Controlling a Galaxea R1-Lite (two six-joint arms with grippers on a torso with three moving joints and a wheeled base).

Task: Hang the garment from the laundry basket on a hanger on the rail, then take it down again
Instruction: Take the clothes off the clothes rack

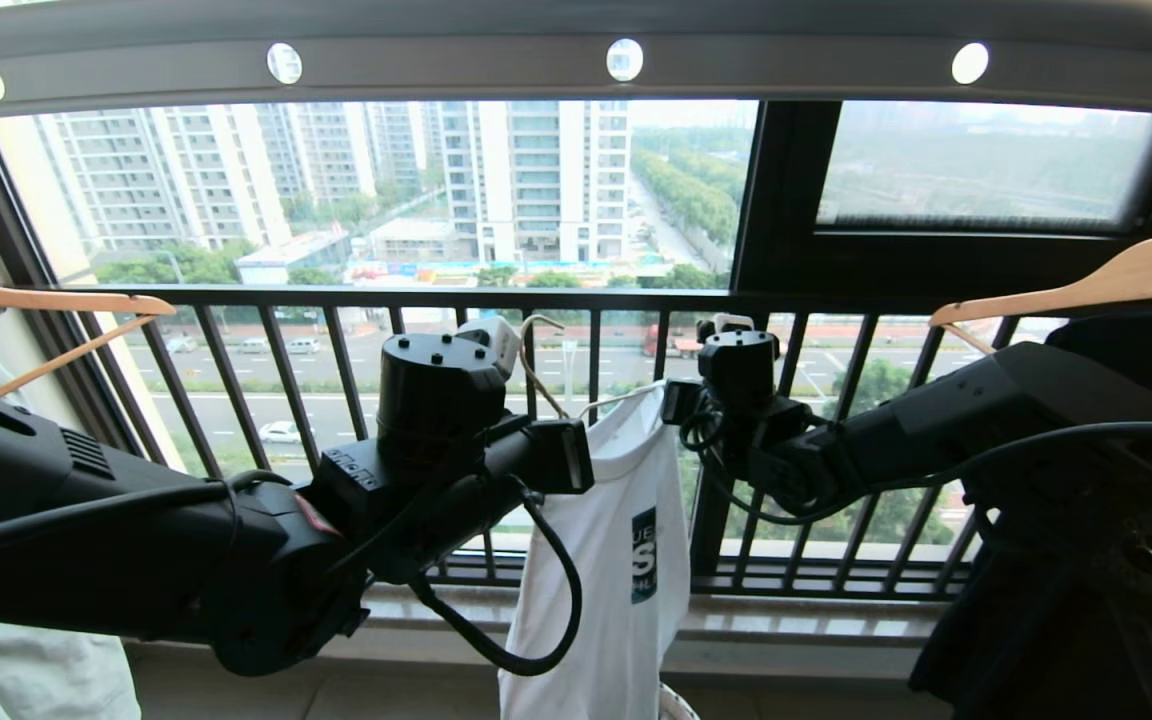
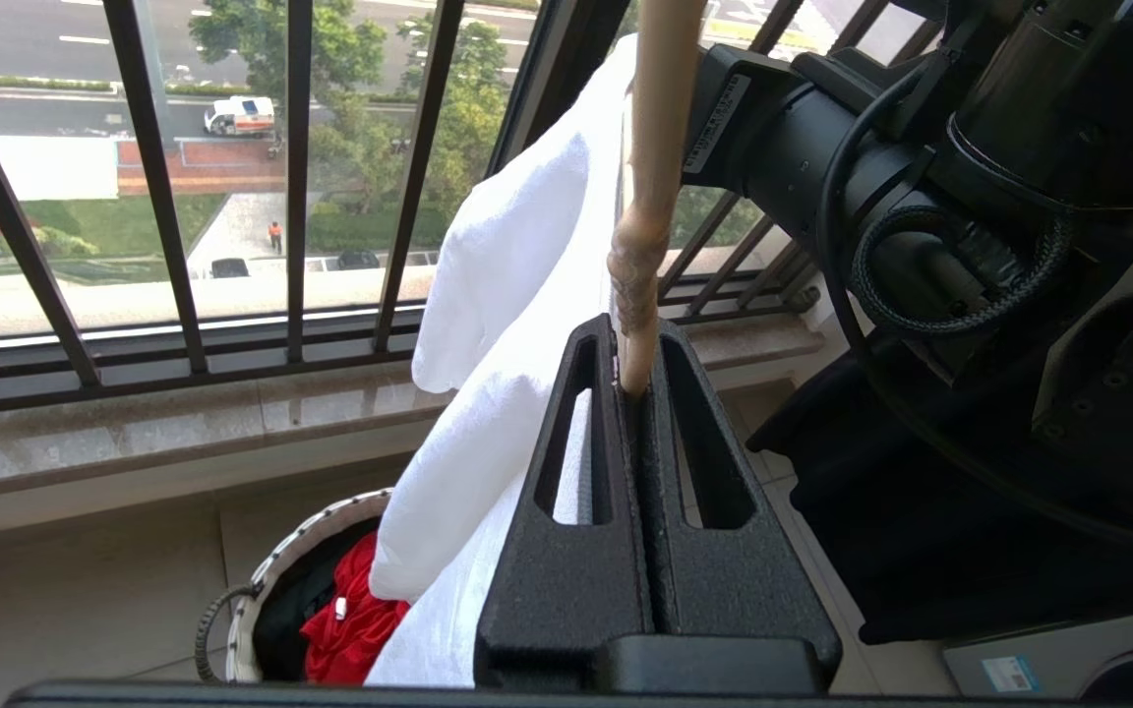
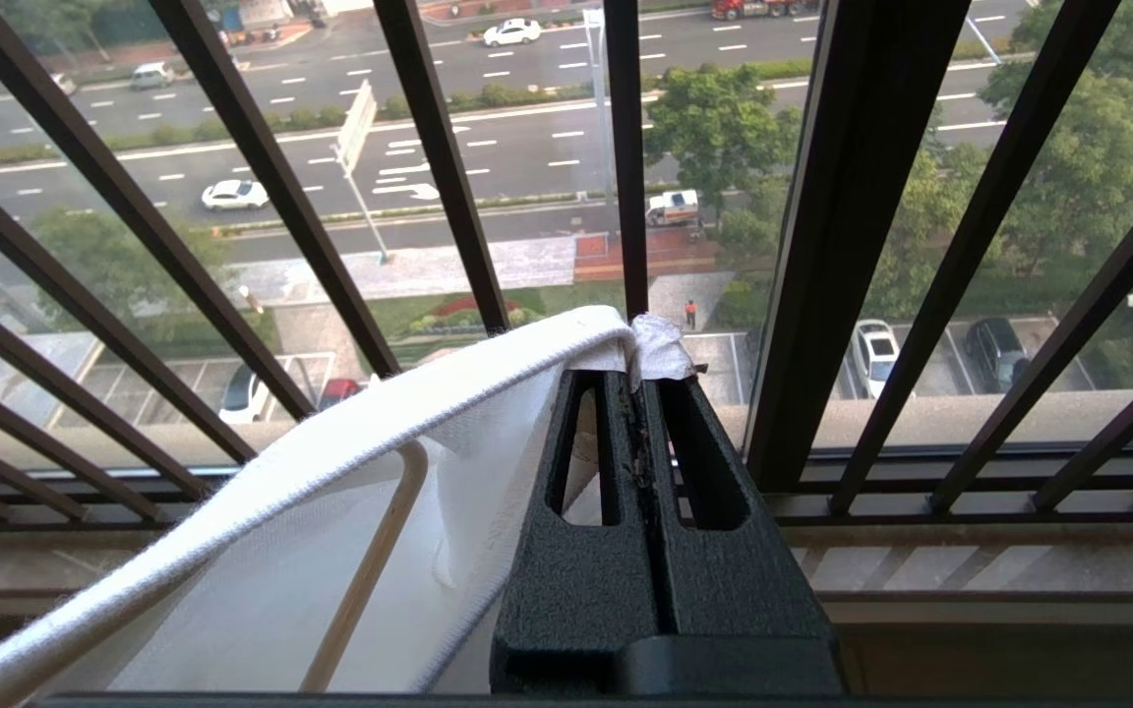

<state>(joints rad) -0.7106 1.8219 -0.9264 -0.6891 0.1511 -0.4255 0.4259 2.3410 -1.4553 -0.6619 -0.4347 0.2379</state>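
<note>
The white T-shirt (image 1: 616,560) hangs in mid-air in front of the black barred window railing (image 1: 576,300), between the two arms, its dark blue chest emblem (image 1: 644,555) turned toward the robot's right and its lower hem reaching down to the rim of the laundry basket (image 1: 678,705) at the bottom edge of the head view. The thin cream-white hanger (image 1: 546,375) sits inside the neck opening, its long hook rising above the collar, well below the grey rail (image 1: 576,65) with its row of round holes that runs across the top of the view. The left pincer (image 2: 630,379) is clenched on the hanger's neck just under the twisted part of the wire, with the shirt's folded sleeve draped beside it. The right pincer (image 3: 650,369) is clenched on the ribbed collar edge, pulling it taut over the hanger's arm, which shows through the cloth in the right wrist view. In the left wrist view the basket stands on the tiled floor (image 2: 85,590) below the shirt, holding a red garment (image 2: 355,619) and something dark. Thicker wooden hangers (image 1: 1116,285) hang at either side of the head view, the right one carrying a black garment (image 1: 1086,620), the left one a pale garment (image 1: 26,670).
</note>
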